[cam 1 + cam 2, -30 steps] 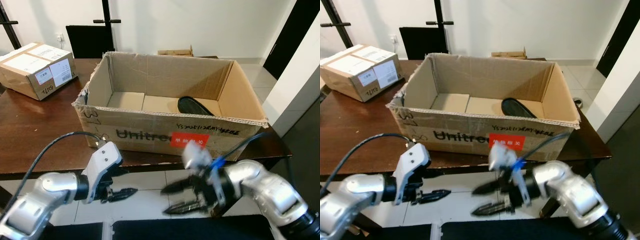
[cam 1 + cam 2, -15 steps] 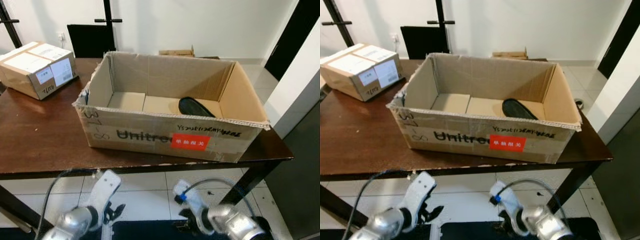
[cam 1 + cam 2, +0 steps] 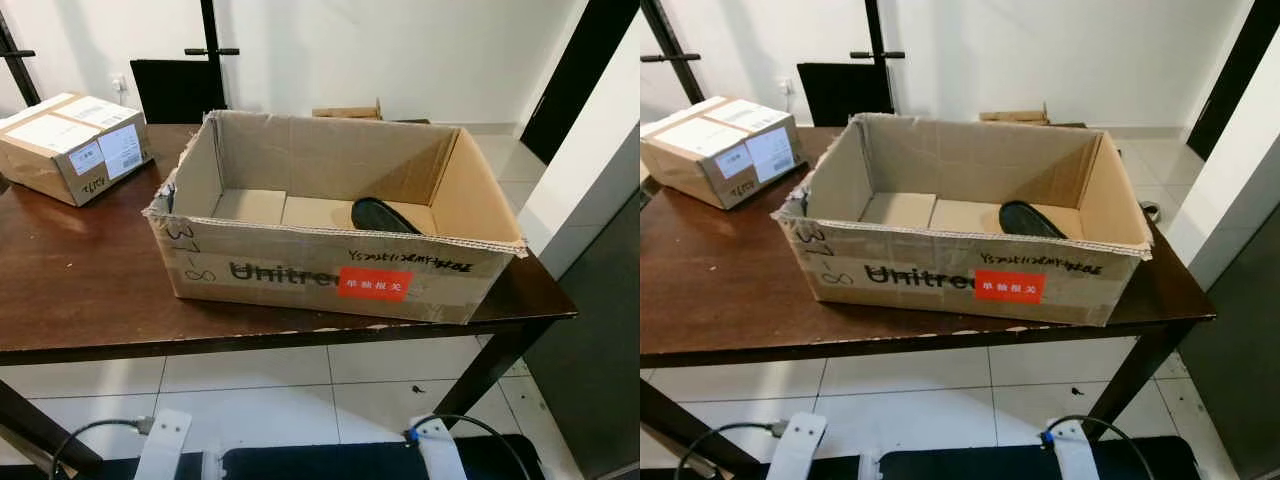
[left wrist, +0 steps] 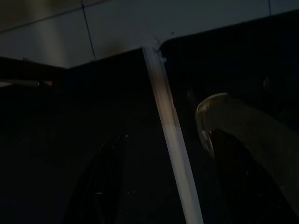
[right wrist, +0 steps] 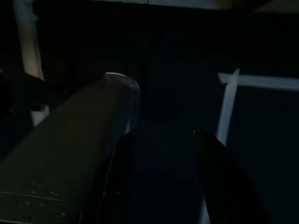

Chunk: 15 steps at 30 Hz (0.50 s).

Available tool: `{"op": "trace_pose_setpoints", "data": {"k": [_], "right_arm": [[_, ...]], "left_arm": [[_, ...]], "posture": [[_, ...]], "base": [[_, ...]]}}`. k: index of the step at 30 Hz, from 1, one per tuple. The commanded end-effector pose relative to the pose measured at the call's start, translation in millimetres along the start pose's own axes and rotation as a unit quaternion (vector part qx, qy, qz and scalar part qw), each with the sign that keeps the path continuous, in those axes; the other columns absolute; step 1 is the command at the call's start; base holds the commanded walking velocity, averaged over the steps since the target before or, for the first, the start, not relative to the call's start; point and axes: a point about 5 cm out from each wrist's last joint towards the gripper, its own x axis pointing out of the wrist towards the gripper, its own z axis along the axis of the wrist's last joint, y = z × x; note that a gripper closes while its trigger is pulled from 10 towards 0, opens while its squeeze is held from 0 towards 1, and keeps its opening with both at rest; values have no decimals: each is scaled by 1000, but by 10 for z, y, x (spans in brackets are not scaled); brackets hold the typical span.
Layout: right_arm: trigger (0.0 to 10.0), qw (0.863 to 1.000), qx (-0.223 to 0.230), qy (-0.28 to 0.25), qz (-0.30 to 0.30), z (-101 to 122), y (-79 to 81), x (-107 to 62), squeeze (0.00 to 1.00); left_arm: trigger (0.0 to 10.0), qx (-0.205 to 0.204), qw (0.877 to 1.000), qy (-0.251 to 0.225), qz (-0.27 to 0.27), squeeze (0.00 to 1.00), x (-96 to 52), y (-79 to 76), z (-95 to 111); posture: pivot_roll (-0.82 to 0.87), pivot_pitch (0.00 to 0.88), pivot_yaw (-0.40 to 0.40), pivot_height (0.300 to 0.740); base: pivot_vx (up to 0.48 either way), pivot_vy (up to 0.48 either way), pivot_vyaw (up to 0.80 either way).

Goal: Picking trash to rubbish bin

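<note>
Trouble could be expected from the table (image 3: 80,280) edge. Both arms were hung low at the bottom of the frame, below the table top. If they were lifted straight up, the edge or the front wall of the big cardboard box (image 3: 300,275) could be bumped. The box was set close to the front edge of the table, so it could be shoved crooked by a knock.

A dark oval thing (image 3: 385,215), likely the trash, was seen lying inside the big box, a little right of the middle of the frame, near the front wall. It was judged that the box was being used as the bin, so the thing looked already put away. What it was made of could not be told. The box walls were tall, so a claw sent in after it could be caught on the rim.

In the eye views the table, the big box and a small taped box (image 3: 70,140) at the upper left were shown in good light. The arms were seen there as white wrist parts at the bottom edge.

In the wrist views the claws were shown, in deep shade. The left gripper (image 4: 167,140) was seen with its two fingers (image 4: 107,186) spread apart and nothing between them. The right gripper (image 5: 162,135) was seen the same way, spread and empty. Little else could be made out there.
</note>
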Motion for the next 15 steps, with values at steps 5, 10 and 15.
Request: {"op": "trace_pose_setpoints", "data": {"k": [5, 10, 15], "right_arm": [[10000, 997, 71, -15, -18, -50, 48, 34, 0], [10000, 997, 66, -22, -25, -2, 74, 48, 0], [10000, 998, 52, -26, -24, 26, 82, 55, 0]], "left_arm": [[10000, -14, 1000, -17, 7, 0, 79, -63, 69], [10000, -34, 998, -42, 10, 0, 121, -102, 208], [10000, -26, 999, -48, 1, 0, 154, -188, 235]], "posture": [[-32, 78, 4, 740], [-29, 84, 0, 740], [-30, 92, -3, 740]], "base": [[-357, 0, 0], [-399, 0, 0], [-400, 0, 0]]}}
